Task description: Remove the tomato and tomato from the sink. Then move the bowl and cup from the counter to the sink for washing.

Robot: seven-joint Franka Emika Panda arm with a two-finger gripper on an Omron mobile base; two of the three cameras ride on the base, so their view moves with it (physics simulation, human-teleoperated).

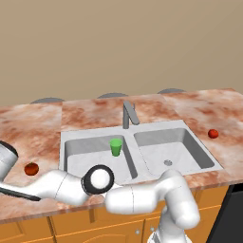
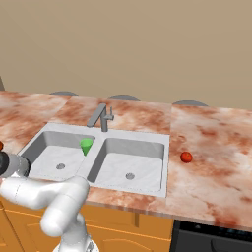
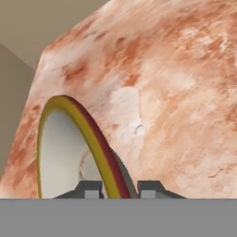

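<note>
In the hand view the bowl point(image 3: 60, 152) fills the lower left, resting on the marbled counter point(image 3: 176, 92), with a yellow rim and a pale inside. My gripper point(image 3: 119, 190) straddles that rim, one fingertip point(image 3: 89, 190) inside the bowl and the other outside. Whether the tips press on the rim I cannot tell. The green cup point(image 1: 115, 147) point(image 2: 86, 145) stands upright in the left basin of the sink point(image 1: 142, 137). One tomato point(image 1: 31, 168) lies on the counter left of the sink. A second tomato point(image 1: 213, 134) point(image 2: 186, 157) lies to the sink's right.
The grey faucet point(image 1: 128, 114) point(image 2: 101, 117) rises behind the divider between the basins. My arm stretches low along the counter's front edge toward the far left. Orange cabinets point(image 1: 71, 223) sit below the counter, and a beige wall stands behind it.
</note>
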